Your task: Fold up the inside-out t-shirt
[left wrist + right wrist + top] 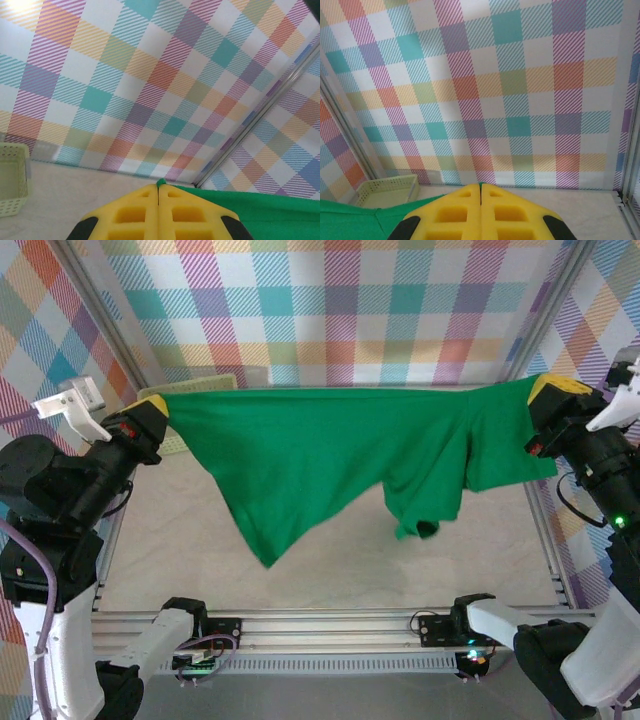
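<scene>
Left tool [157, 406] and right tool [553, 390] hold the t-shirt [330, 450] aloft (both clamped).

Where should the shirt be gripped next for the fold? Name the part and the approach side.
The shirt hangs stretched between the left end effector and right end effector, both shut on its top edge. Its lowest tip is probably the best grip, approached from the near side, where the cloth narrows to a point.
</scene>
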Tool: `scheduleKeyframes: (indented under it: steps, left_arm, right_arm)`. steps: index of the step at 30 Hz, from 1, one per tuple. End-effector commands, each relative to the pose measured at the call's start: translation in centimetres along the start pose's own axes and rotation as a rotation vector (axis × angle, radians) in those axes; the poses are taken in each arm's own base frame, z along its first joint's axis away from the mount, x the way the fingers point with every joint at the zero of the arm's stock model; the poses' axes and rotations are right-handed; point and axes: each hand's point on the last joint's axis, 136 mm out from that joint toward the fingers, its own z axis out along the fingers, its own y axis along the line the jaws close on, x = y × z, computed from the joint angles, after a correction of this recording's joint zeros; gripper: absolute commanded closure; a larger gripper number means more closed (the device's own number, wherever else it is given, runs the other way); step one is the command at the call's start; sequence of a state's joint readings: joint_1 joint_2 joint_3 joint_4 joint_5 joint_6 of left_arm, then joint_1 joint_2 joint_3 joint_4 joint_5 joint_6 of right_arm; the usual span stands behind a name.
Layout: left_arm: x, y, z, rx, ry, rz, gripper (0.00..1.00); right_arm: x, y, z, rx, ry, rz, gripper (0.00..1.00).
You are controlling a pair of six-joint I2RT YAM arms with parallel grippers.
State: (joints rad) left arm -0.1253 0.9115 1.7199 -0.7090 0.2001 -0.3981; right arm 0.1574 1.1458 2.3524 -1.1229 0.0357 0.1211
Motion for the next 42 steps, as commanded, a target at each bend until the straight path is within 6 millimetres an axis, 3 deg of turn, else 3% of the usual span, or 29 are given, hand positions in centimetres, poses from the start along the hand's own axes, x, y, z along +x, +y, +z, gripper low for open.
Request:
scheduleKeyframes:
  steps: [1,6,12,15,18,21,24,27,29,31,34,37,42]
  left_arm:
    - [0.5,2.7,2.8,-0.116,0.047,0.012,1.0]
    - [2.7,5.4,8.1,-0.191,0.174,-0.01,1.0]
    - [5.2,10.2,14.9,-0.331,0.278,-0.021,1.0]
    - [5.4,11.3,17.5,-0.363,0.297,-0.014,1.0]
    - [3.8,11.4,19.3,-0.37,0.257,0.002,1.0]
    - [0.7,10.4,20.0,-0.359,0.189,0.037,1.0]
    - [-2.2,8.5,20.1,-0.31,0.122,0.077,1.0]
    - [-4.1,7.2,19.0,-0.277,0.061,0.106,1.0]
    - [-3.8,6.8,18.4,-0.254,0.06,0.118,1.0]
    - [-2.0,6.8,18.1,-0.218,0.098,0.111,1.0]
    - [3.4,7.8,17.8,-0.173,0.213,0.041,1.0]
    - [10.8,9.6,17.0,-0.143,0.32,-0.062,1.0]
    - [24.2,12.2,14.2,-0.159,0.534,-0.171,1.0]
  right_arm:
    - [-0.1,-2.4,3.6,0.123,0.014,-0.038,1.0]
    - [2.4,-4.6,9.0,0.219,0.104,-0.081,1.0]
    - [6.0,-6.7,16.7,0.273,0.205,-0.127,1.0]
    - [6.2,-7.5,19.9,0.296,0.214,-0.136,1.0]
    - [4.6,-8.0,22.0,0.308,0.173,-0.138,1.0]
    - [1.9,-7.7,22.8,0.299,0.092,-0.145,1.0]
    - [-0.6,-7.0,22.3,0.274,0.002,-0.14,1.0]
    - [-1.7,-6.0,21.3,0.23,-0.053,-0.147,1.0]
    - [-1.0,-5.6,20.8,0.2,-0.04,-0.155,1.0]
    - [1.0,-5.5,20.6,0.185,0.021,-0.145,1.0]
    - [6.8,-5.2,20.6,0.134,0.187,-0.094,1.0]
    - [14.9,-5.0,19.7,0.092,0.381,0.019,1.0]
    - [31.1,-4.6,15.6,0.079,0.721,0.287,1.0]
